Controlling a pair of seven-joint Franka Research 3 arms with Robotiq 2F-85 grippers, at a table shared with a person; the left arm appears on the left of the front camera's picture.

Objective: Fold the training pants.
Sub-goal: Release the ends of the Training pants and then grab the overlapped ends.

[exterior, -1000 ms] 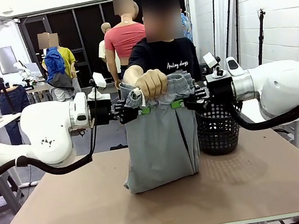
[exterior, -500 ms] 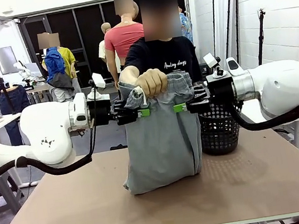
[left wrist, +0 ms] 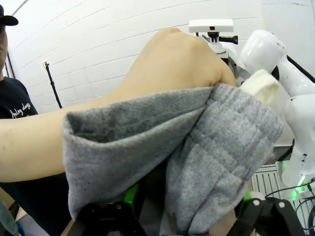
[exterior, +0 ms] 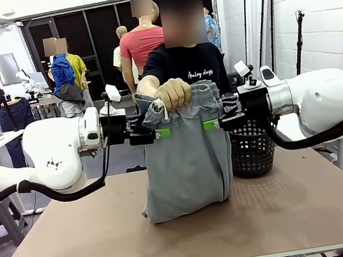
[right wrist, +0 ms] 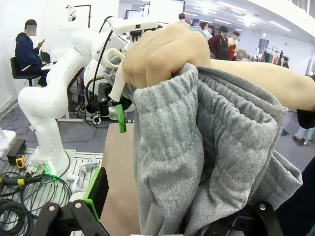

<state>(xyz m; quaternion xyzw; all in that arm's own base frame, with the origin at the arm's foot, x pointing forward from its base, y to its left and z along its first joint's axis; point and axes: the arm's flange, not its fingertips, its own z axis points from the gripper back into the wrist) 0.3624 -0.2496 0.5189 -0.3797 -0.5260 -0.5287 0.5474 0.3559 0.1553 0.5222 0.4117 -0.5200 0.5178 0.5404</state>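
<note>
The training pants hang bunched from a person's hand, which clutches the gathered waistband just above and between the two tools. The left tool sits at one upper edge of the garment and the right tool at the opposite edge. Both point inward toward each other, level, just under the waistband.

In the left wrist view the left tool's green-padded fingers stand spread wide. Grey cloth droops between them without being pinched, so this tool has hold of nothing. In the right wrist view the right tool's fingers are just as far apart, and the waistband folds lie loose in the gap with nothing clamped.

Below both tools the fabric drops straight down, and its lower end hangs flat. A white drawstring end pokes out beside the hand's knuckles, above the left tool. A black mesh basket stands on the surface behind and beneath the right tool.
</note>
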